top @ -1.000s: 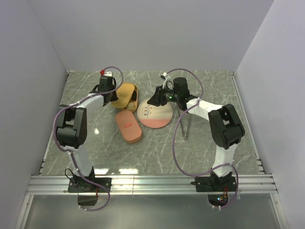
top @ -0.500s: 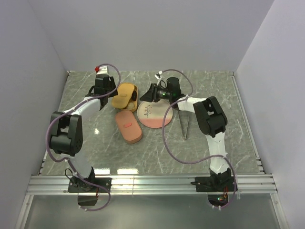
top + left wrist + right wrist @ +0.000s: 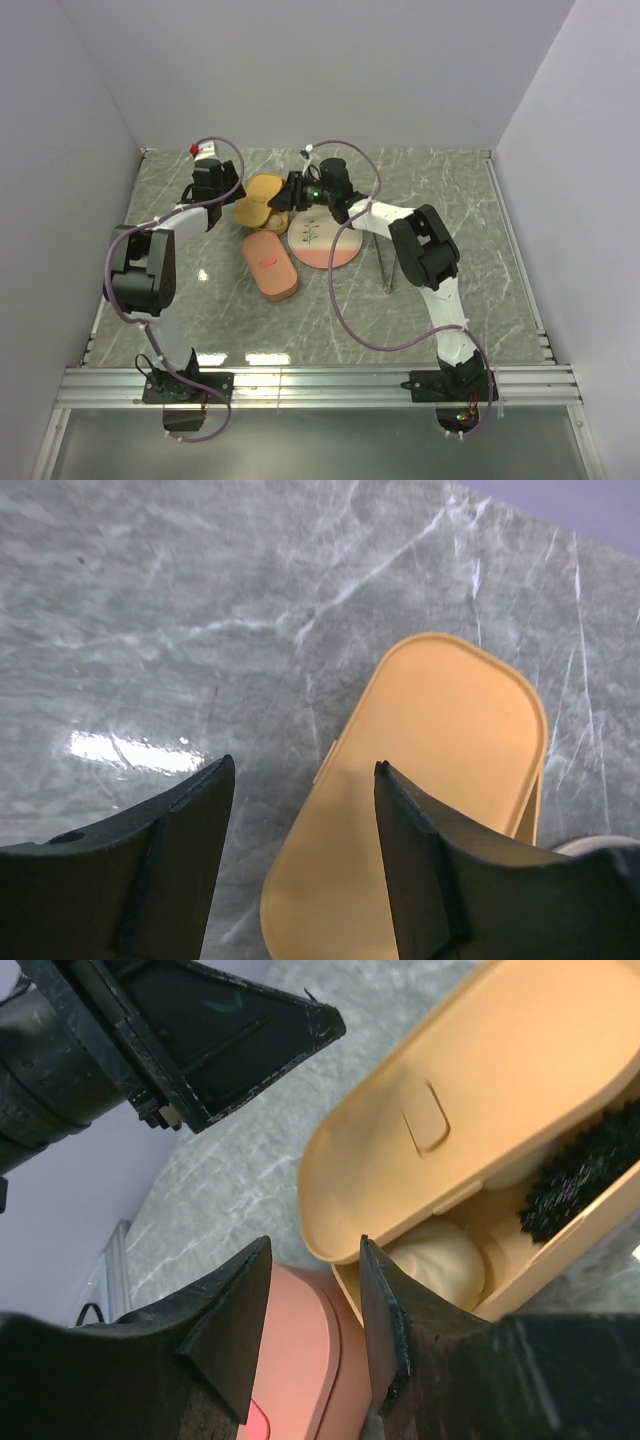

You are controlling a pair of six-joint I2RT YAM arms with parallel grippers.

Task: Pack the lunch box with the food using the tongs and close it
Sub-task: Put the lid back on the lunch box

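The yellow lunch box (image 3: 260, 196) stands at the table's back, left of centre. A flat yellow lid (image 3: 470, 1090) lies tilted over it and leaves its near side uncovered. There, food shows inside: a round beige ball (image 3: 440, 1260) and a dark piece (image 3: 585, 1175). My left gripper (image 3: 216, 183) hovers open just left of the box, and the lid (image 3: 430, 780) lies below and beyond its fingers, untouched. My right gripper (image 3: 313, 1242) is open at the box's right corner with nothing between its fingers. The tongs (image 3: 386, 265) lie on the table, right of the plate.
A closed pink oval box stands in front of the yellow one, close under my right fingers (image 3: 225, 1330). The cream-and-pink plate (image 3: 325, 245) sits right of it. Grey walls close in the table at back and sides.
My right gripper has swung left from over the plate to the box's corner. My left gripper has opened and drawn back left. The yellow lid now covers most of the box.
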